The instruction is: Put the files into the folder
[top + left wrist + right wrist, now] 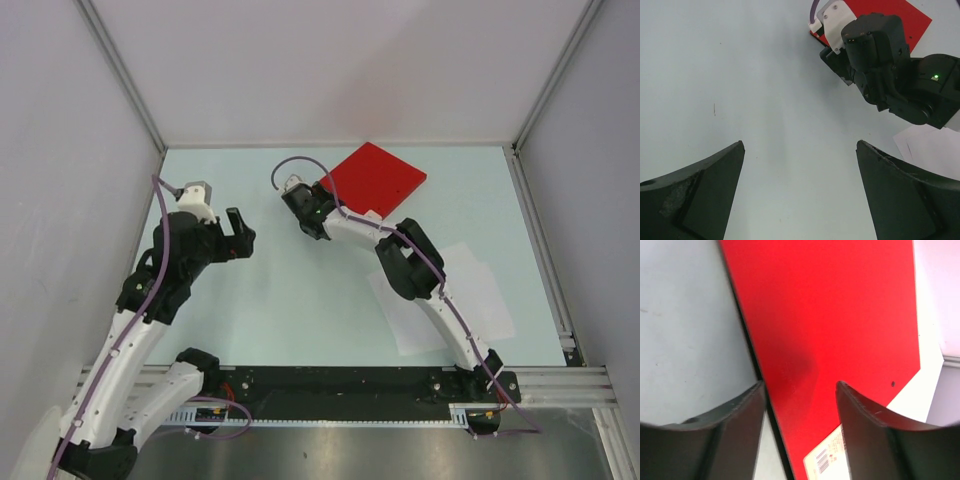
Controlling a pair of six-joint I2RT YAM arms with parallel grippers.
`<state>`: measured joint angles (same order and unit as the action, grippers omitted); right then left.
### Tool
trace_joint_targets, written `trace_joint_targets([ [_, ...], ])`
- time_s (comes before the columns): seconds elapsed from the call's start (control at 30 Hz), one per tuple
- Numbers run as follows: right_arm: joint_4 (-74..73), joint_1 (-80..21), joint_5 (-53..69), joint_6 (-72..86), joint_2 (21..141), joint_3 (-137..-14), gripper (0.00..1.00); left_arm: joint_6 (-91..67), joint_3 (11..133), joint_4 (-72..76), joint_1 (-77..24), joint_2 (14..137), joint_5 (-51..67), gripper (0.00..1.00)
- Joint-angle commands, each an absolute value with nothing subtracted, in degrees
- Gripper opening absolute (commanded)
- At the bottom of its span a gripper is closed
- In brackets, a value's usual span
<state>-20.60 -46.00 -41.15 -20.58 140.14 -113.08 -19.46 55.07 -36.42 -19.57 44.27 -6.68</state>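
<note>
Over folder point(378, 178) edge: right gripper point(800, 386) is hovering spread, to lift cover.
Left gripper point(800, 144): hovering agape, clear of papers point(485, 300).

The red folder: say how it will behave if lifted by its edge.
The folder lies flat with straight edges, so it probably stays stiff rather than drooping. Its smooth, thin cover looks light but may slip in the open right gripper. Flush on the table, its edge may be hard to get under.
</note>
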Motion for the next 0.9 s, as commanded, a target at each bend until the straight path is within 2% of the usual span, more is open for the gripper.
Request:
trace_joint_targets([
  [0.0, -21.0, -45.5, -43.8, -24.6, 142.5, -114.5, 0.58, -19.2, 54.7, -33.3, -19.2, 44.6, -6.1, 1.00],
  [0.13, -17.8, -45.4, -46.7, -26.0, 142.8, -112.1, 0.50, -19.0, 54.6, -32.0, -19.2, 45.4, -6.2, 1.00],
  [0.3, -11.7, -45.6, -48.5, -27.7, 142.4, -109.1, 0.35, -21.5, 53.4, -30.5, -19.2, 46.5, -6.4, 1.00],
  [0.33, -8.9, -45.7, -49.1, -28.2, 142.4, -108.9, 0.29, -22.8, 53.1, -30.8, -19.2, 46.8, -6.9, 0.99],
  [0.37, -6.8, -45.8, -51.3, -29.9, 142.3, -108.3, 0.11, -25.7, 53.1, -30.9, -19.2, 47.7, -6.9, 1.00],
  [0.47, 2.1, -46.4, -54.1, -32.2, 139.1, -104.4, 0.00, -33.7, 52.2, -31.1, -17.7, 49.6, -6.8, 1.00],
  [0.53, 4.7, -46.6, -54.3, -30.9, 134.8, -101.5, 0.00, -37.6, 49.5, -28.1, -16.0, 50.4, -4.3, 1.00],
  [0.6, 2.8, -46.4, -54.0, -25.0, 131.8, -100.9, 0.00, -44.4, 46.0, -24.2, -11.6, 52.2, 3.5, 1.00],
  [0.73, -4.8, -46.1, -51.2, -14.9, 122.9, -97.1, 0.00, -59.5, 31.5, 2.9, -6.4, 60.4, 17.6, 1.00],
  [0.8, -6.9, -45.8, -49.5, -10.7, 119.7, -95.2, 0.00, -61.7, 30.2, 15.0, -7.0, 66.5, 22.1, 1.00],
  [0.87, -9.0, -45.6, -47.2, -5.6, 116.0, -93.3, 0.00, -60.4, 34.7, 15.6, -9.0, 76.3, 23.7, 1.00],
])
